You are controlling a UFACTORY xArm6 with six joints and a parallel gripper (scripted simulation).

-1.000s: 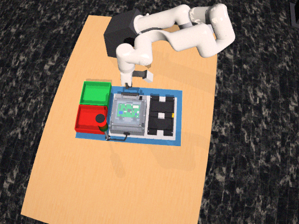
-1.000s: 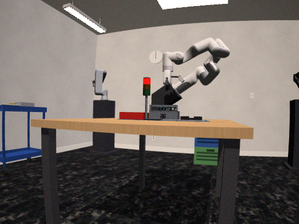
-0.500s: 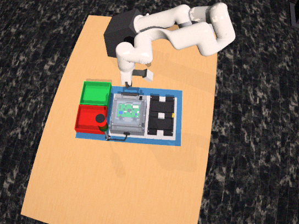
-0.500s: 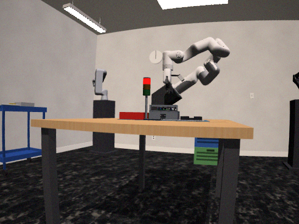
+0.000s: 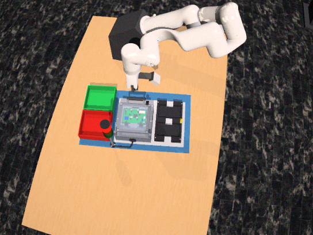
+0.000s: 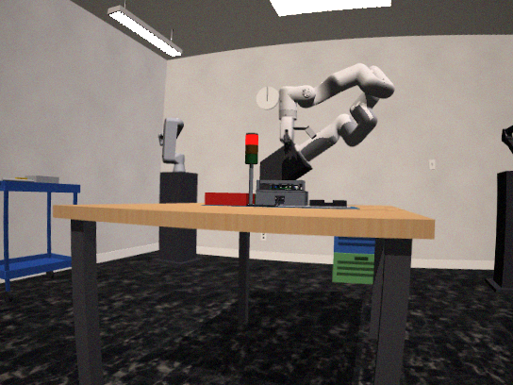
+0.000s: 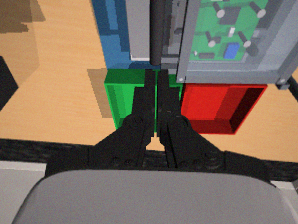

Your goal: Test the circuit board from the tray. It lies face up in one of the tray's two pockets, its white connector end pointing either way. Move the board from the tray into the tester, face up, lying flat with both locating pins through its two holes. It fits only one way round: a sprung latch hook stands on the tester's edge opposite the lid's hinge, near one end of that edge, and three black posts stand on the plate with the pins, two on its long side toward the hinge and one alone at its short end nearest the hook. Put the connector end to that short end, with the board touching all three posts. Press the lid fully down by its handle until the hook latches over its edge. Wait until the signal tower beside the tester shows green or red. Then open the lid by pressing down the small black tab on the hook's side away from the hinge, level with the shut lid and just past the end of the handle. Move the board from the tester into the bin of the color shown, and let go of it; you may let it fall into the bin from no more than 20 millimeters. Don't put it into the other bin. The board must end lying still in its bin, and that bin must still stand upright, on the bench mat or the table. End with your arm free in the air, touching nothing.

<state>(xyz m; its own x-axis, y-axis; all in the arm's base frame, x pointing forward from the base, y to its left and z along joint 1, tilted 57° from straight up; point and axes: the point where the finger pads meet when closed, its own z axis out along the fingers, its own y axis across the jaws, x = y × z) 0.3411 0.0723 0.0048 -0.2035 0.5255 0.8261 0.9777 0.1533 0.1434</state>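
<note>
The green circuit board point(image 5: 134, 115) lies inside the grey tester point(image 5: 133, 120), seen through the frame of the lid, which lies flat over it. The board also shows in the wrist view point(image 7: 227, 30). The signal tower point(image 6: 251, 142) beside the tester is lit red; it stands at the tester's near left corner point(image 5: 106, 127). My gripper point(image 5: 133, 87) is shut and empty. It hangs well above the tester's far edge, near the dark handle point(image 5: 136, 98), as the side view shows point(image 6: 286, 139). In the wrist view the fingertips are pressed together.
The red bin point(image 5: 93, 125) point(image 7: 220, 107) and the green bin point(image 5: 99, 98) point(image 7: 132, 100) stand side by side left of the tester, both empty. The black tray point(image 5: 169, 121) lies right of the tester on the blue mat. A cable runs from the tower to the tester.
</note>
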